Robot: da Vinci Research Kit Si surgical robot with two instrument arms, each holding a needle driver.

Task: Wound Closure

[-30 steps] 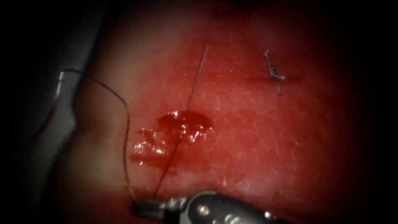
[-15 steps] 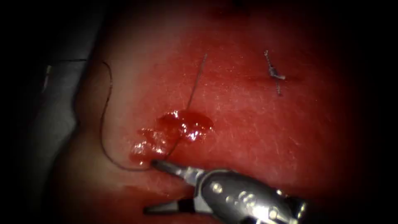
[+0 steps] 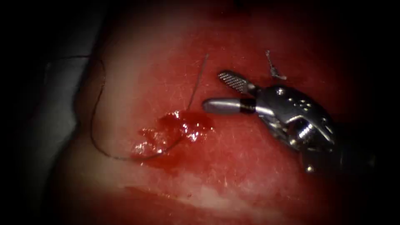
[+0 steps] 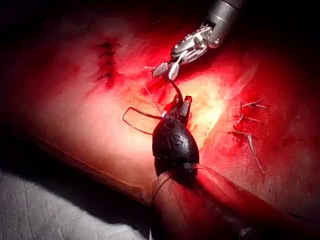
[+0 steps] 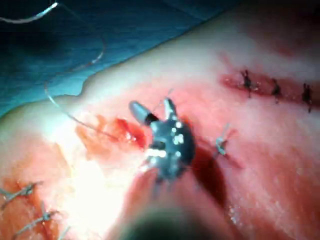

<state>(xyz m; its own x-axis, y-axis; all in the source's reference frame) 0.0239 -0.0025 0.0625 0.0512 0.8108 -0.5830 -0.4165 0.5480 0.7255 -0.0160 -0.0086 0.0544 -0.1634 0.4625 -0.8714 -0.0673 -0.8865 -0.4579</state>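
One broad slab of tissue (image 3: 258,166) lies lit from above in the endoscope view, pale at its left edge and deep red across the middle. Reaching in from the right, the right tool (image 3: 216,91) hovers just above the surface with its fingers spread wide and holding nothing; its tips point left, close to the thread but apart from it. From the left wrist view, the dark left tool (image 4: 181,106) sits low over the tissue with the dark curved needle at its tip, and whether it grips anything cannot be told. Left of the right tool, a glistening pool of red fluid (image 3: 183,127) fills the open wound. From a free end above the pool, the thread (image 3: 93,125) runs down into the fluid, curves out along the lower left in a wide slack loop, then climbs over the tissue's left edge. On the blue cloth (image 5: 150,20) beside the tissue, a pale curved sliver leads on toward the needle at the left tool's tip. Above the right tool sits a finished knot with short cut ends (image 3: 275,74).
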